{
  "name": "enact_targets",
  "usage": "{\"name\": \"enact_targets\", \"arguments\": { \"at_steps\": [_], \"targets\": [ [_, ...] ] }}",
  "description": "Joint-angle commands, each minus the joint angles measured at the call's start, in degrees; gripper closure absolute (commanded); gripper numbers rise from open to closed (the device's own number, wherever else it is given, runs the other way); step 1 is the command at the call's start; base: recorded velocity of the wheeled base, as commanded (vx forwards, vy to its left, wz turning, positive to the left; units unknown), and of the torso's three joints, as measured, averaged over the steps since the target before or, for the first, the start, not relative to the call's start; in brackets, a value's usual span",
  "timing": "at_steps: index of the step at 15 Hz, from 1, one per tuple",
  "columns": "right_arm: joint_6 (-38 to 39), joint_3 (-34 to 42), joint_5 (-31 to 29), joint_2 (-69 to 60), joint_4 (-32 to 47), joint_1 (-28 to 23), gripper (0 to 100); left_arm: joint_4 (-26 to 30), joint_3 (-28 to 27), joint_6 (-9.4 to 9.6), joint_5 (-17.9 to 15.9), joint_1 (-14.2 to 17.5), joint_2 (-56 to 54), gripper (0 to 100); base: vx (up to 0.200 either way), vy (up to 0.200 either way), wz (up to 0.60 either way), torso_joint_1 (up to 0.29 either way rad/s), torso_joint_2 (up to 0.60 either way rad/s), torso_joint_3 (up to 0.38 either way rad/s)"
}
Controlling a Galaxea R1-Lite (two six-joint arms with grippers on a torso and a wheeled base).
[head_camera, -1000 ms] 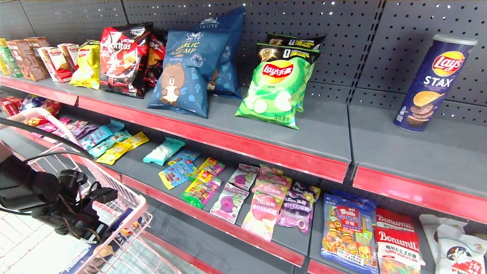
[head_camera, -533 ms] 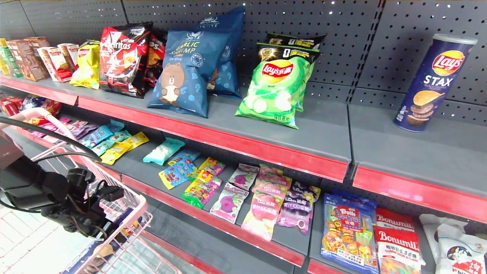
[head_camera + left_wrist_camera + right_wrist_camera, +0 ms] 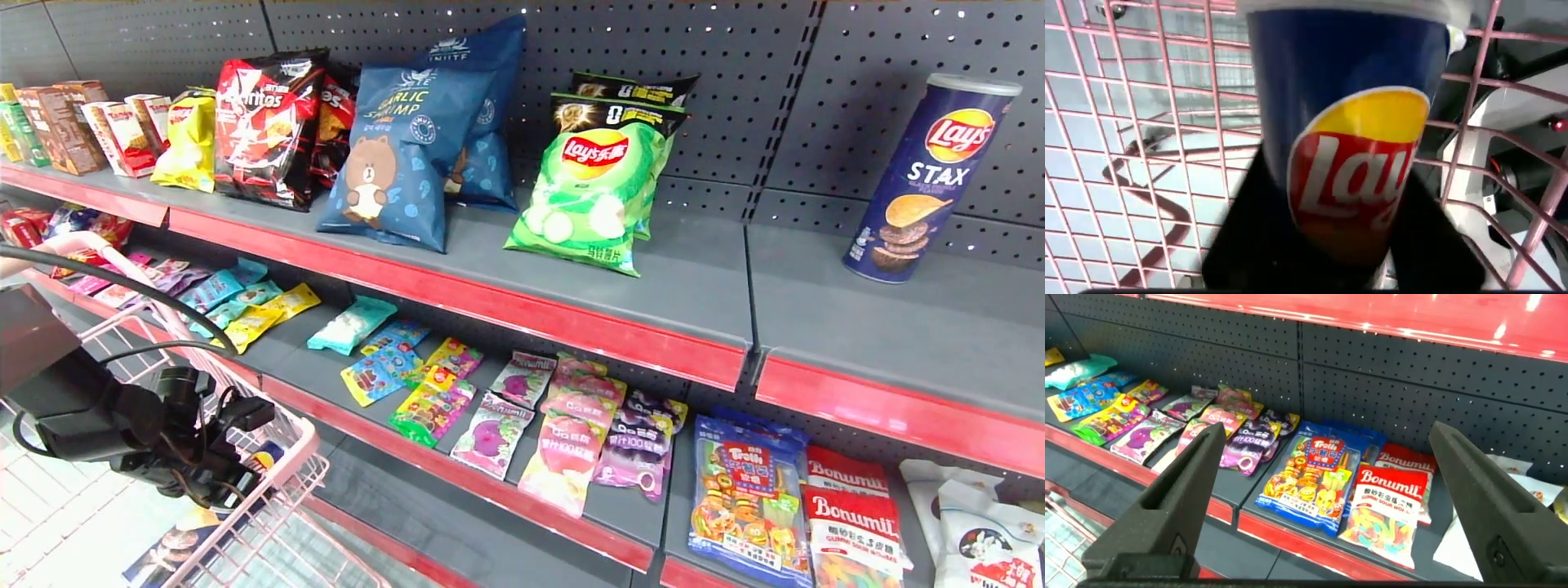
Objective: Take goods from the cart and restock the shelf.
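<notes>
- The chip can [image 3: 1347, 147] is being held inside the pink cart [image 3: 304, 431]. It is being pinched between the dark fingers [image 3: 1241, 237] of the left gripper [image 3: 1335, 237], toward the end with its lid.
- It is being judged a stiff cardboard tube, light for its bulk, with a glossy and rather slippery wrap. The crisps inside are being taken as fragile, so hard squeezing and knocks are being advised against.
- A hold across the round body, nearer its middle, is being judged steadier, since a tall tube gripped at one end is likely to tip.
- The cart's wire walls are being seen close around the can, so little swinging room is being allowed below the rim.
- Beyond the cart, the top shelf [image 3: 694, 278] is being shown with a bare grey stretch. A matching can [image 3: 931, 175] is standing there upright, well apart from the cart.
- The right gripper [image 3: 1323, 445] is being held beside the cart, facing the sweet bags [image 3: 1315, 478], its fingers [image 3: 1167, 514] spread wide around nothing.
</notes>
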Motion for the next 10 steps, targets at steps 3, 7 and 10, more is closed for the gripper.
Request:
{"name": "enact_targets", "arguments": {
  "at_steps": [3, 7, 10],
  "targets": [
    [0.07, 0.00, 0.00, -0.01, -0.01, 0.00, 0, 0.27, 0.45, -0.06, -0.14, -0.08, 0.34, 100, 0.000, 0.000, 0.00, 0.000, 0.00, 0.000],
    [0.07, 0.00, 0.00, -0.01, -0.01, 0.00, 0, 0.27, 1.85, -2.17, -1.37, -0.08, -2.73, 100, 0.000, 0.000, 0.00, 0.000, 0.00, 0.000],
    [0.07, 0.00, 0.09, -0.01, -0.01, 0.00, 0, 0.09, 3.52, -7.53, -4.36, 0.27, -11.08, 100, 0.000, 0.000, 0.00, 0.000, 0.00, 0.000]
  ]
}}
